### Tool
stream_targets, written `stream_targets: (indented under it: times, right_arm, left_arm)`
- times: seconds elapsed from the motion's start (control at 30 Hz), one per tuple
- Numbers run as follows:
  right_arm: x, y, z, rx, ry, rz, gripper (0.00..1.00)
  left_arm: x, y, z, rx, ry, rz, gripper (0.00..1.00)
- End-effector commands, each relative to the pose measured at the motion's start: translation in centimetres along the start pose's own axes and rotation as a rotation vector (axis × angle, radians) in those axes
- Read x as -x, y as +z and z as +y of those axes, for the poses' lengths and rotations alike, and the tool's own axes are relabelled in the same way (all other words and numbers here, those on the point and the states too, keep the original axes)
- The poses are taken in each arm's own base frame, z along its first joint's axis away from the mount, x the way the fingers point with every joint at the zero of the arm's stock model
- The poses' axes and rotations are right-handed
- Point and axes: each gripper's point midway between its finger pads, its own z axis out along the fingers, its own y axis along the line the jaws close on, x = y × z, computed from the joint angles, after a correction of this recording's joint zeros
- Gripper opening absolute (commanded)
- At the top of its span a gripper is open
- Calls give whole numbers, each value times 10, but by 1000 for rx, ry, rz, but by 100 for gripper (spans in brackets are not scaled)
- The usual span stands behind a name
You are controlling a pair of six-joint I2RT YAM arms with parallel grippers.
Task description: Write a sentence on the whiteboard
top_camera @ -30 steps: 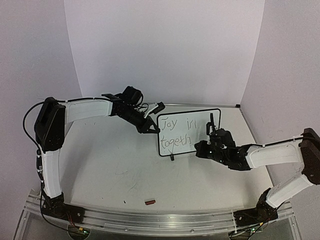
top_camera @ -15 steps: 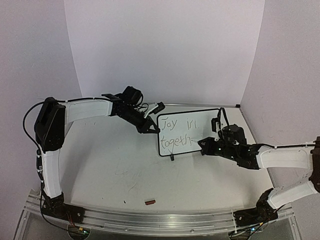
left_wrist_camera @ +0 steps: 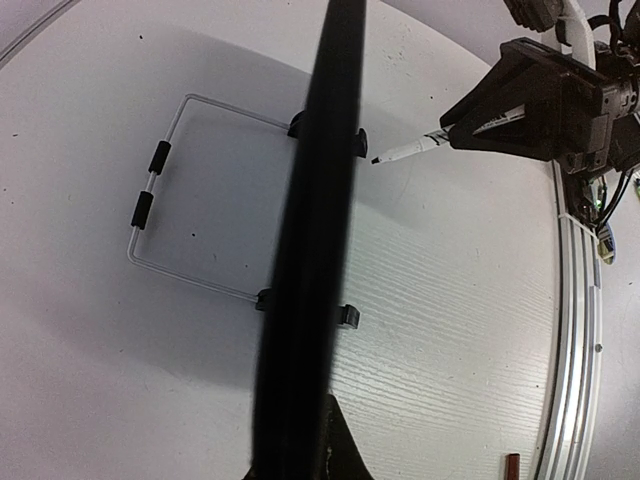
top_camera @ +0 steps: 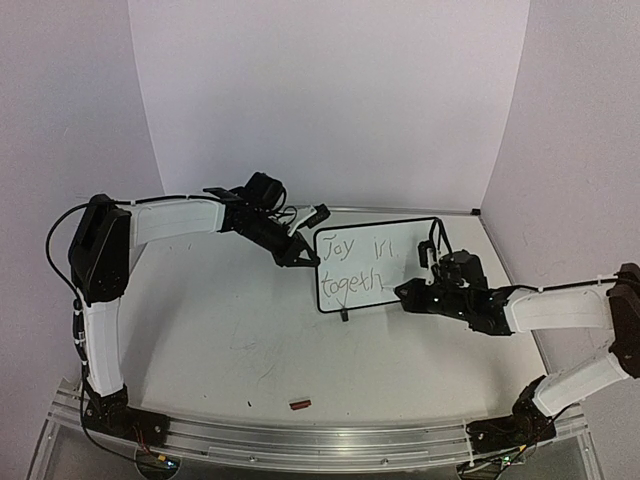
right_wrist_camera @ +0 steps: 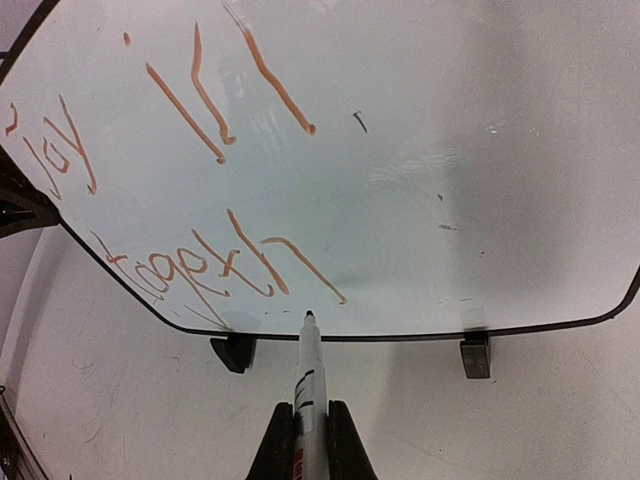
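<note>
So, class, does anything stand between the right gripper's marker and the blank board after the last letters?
Nothing visible does. The right gripper holds the marker, its tip at the whiteboard's lower edge, beside the sentence's last stroke; bare board lies beyond.

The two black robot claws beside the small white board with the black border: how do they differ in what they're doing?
The left gripper clamps the left edge of the standing black-bordered whiteboard; the right gripper pinches a white marker instead. The left gripper meets the board edge-on from the side; the right gripper faces its written front, with the marker tip near the end of the sentence. Both are black two-finger claws, shut on what they hold.
</note>
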Motion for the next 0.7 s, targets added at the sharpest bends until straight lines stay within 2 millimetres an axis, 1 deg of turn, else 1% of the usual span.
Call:
stream_targets:
  times: [0.0,0.17,0.33,0.67]
  right_arm:
    - [28,2,4,-17,10,-93,0]
    - [32,2,5,-16,12,-107,0]
    - [30,6,4,-21,10,-99,0]
    - [35,7,-7,-77,34,-142,0]
  left_arm:
    - [1,-13,-1,48,24,12,0]
    - [0,-12,0,46,21,16,0]
    - [0,-12,-1,46,20,16,0]
    - [0,-12,-1,46,21,16,0]
